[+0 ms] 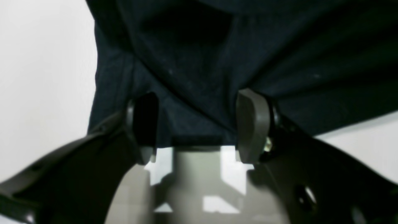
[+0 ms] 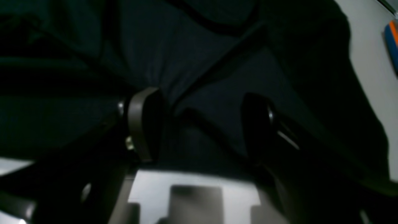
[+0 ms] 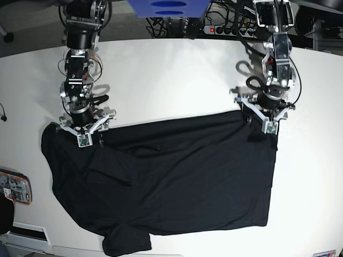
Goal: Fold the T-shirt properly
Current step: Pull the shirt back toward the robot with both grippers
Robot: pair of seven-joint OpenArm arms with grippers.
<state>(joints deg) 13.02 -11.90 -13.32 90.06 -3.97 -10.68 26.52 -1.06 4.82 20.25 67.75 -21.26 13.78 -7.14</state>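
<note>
The black T-shirt (image 3: pixel 171 182) lies spread across the white table (image 3: pixel 171 80), with wrinkles and a sleeve bunched at its lower left. My left gripper (image 3: pixel 265 120) stands at the shirt's upper right corner. In the left wrist view that gripper (image 1: pixel 197 102) has its jaws partly open, the T-shirt (image 1: pixel 217 62) lying between and beyond the fingers. My right gripper (image 3: pixel 83 134) stands at the upper left edge of the cloth. The right wrist view shows this gripper (image 2: pixel 200 102) open too, over creased T-shirt (image 2: pixel 202 62) fabric.
An orange and blue object (image 3: pixel 13 186) lies at the table's left edge, also seen as the orange and blue object (image 2: pixel 392 43) in the right wrist view. Cables and a power strip (image 3: pixel 220 29) run behind the table's far edge.
</note>
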